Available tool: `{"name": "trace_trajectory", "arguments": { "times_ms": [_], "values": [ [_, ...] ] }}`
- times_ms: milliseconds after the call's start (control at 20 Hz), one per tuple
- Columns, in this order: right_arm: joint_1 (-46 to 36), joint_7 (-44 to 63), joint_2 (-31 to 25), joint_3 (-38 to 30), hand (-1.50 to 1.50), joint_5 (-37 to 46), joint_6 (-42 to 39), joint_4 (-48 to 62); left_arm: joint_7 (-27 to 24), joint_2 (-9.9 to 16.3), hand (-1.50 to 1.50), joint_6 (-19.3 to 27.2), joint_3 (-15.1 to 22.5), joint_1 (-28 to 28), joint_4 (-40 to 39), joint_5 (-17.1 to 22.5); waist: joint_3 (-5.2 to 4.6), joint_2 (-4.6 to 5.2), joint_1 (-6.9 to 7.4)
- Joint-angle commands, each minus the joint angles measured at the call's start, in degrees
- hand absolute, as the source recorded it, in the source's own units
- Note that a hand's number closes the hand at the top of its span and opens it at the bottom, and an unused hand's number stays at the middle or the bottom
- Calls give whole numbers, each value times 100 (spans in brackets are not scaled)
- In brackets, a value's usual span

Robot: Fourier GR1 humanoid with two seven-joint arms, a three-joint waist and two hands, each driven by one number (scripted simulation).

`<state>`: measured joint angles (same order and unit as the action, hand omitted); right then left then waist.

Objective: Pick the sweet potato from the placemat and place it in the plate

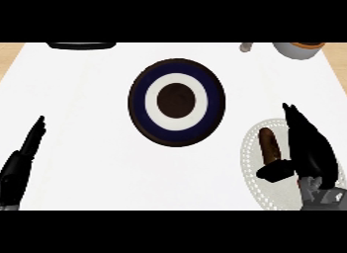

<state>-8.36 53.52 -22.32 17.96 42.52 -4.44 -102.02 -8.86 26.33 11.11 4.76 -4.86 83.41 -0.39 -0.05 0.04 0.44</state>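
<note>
The sweet potato [268,144], a brown elongated tuber, lies on the pale round placemat [253,165] at the lower right. A plate [177,102] with dark blue, white and brown rings sits in the middle of the white counter. My right hand [310,148] hovers over the placemat just right of the sweet potato, fingers straight and pointing away from me, thumb [276,170] out below the tuber's near end. It holds nothing. My left hand [19,165] rests open at the lower left edge, fingers up.
At the back edge stand a dark flat object [81,45] at the left and a grey cup [301,50] with a small item [246,47] beside it at the right. Wood flooring shows past the counter's corners.
</note>
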Motion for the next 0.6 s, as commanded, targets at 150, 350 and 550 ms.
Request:
{"name": "trace_trajectory", "arguments": {
  "times_ms": [150,350,550],
  "values": [
    [39,-619,44,-289,-150,-56,-424,824,93,-95,0,-216,-219,-163,255,-122,6,-6,-20],
    [-153,-811,259,-581,-150,-81,-632,1156,90,-226,0,-436,-411,-14,140,-185,5,-5,-25],
    [-393,-922,535,-586,-150,-30,-793,1577,203,-379,0,-358,-417,-129,314,-432,6,-4,-14]
  ]
}}
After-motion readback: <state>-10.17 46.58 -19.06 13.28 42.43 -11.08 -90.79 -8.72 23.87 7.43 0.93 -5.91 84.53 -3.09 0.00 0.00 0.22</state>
